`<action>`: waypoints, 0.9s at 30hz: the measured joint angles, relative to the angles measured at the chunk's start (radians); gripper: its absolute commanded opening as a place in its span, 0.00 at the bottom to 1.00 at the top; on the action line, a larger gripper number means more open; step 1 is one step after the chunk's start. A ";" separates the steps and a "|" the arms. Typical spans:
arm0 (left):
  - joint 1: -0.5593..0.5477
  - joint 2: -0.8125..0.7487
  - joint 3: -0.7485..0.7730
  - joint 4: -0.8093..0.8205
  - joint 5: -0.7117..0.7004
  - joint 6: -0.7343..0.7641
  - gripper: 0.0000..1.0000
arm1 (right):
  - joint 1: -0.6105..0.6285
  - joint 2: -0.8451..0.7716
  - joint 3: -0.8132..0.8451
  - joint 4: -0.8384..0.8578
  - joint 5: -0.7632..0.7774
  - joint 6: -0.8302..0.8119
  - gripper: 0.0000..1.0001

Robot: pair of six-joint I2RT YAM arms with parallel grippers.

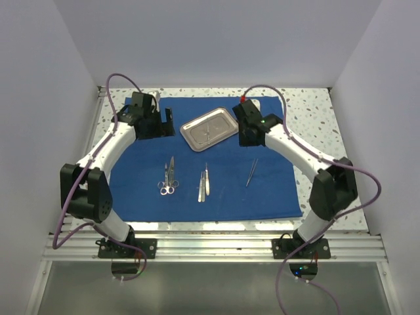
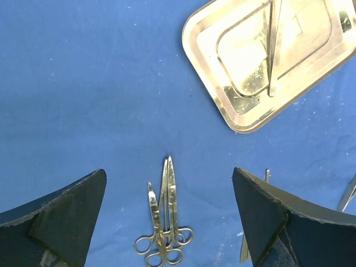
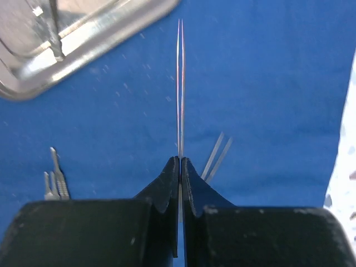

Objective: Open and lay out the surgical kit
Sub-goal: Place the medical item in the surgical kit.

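Observation:
The royal-blue cloth (image 1: 138,177) lies spread flat on the table. The steel tray (image 1: 220,121) sits on it at the back middle, with one slim instrument (image 2: 272,50) lying inside. Scissors (image 1: 168,178), two scalpels (image 1: 203,184) and tweezers (image 1: 252,172) lie in a row on the cloth. My left gripper (image 1: 164,125) is open and empty above the cloth, left of the tray; the scissors (image 2: 164,222) show between its fingers (image 2: 67,211). My right gripper (image 3: 180,161) is shut on thin tweezers (image 3: 179,83) that stick straight out, right of the tray (image 3: 83,44).
White walls close in the left, right and back. Speckled tabletop (image 1: 315,118) shows around the cloth, widest on the right. The arm bases are bolted to a metal rail (image 1: 210,246) at the near edge.

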 measured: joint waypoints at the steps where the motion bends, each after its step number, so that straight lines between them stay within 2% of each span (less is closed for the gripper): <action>1: 0.000 0.001 0.005 -0.003 0.000 -0.001 1.00 | 0.000 -0.050 -0.061 0.016 0.000 0.006 0.00; 4: 0.000 0.003 0.019 -0.021 0.000 -0.003 1.00 | 0.000 -0.132 -0.222 0.055 -0.002 0.033 0.00; 8: -0.003 0.007 0.042 -0.051 -0.001 -0.016 1.00 | 0.000 -0.123 -0.404 0.084 -0.027 0.079 0.00; 15: -0.016 0.000 0.050 -0.093 -0.008 -0.028 1.00 | 0.000 -0.032 -0.430 0.124 -0.040 0.114 0.00; 16: -0.018 -0.006 0.049 -0.098 -0.010 -0.028 1.00 | 0.000 -0.021 -0.419 0.124 -0.042 0.115 0.04; 17: -0.019 -0.017 0.045 -0.101 -0.014 -0.029 1.00 | 0.000 -0.012 -0.405 0.125 -0.049 0.117 0.16; 20: -0.021 -0.073 0.016 -0.110 -0.029 -0.031 1.00 | 0.000 0.006 -0.373 0.124 -0.060 0.121 0.28; 22: -0.021 -0.116 -0.005 -0.117 -0.040 -0.036 1.00 | 0.000 0.008 -0.360 0.114 -0.062 0.126 0.40; 24: -0.021 -0.157 -0.030 -0.126 -0.050 -0.044 1.00 | 0.000 0.008 -0.344 0.097 -0.061 0.127 0.48; 27: -0.021 -0.206 -0.070 -0.131 -0.071 -0.048 1.00 | 0.000 0.006 -0.305 0.055 -0.054 0.125 0.50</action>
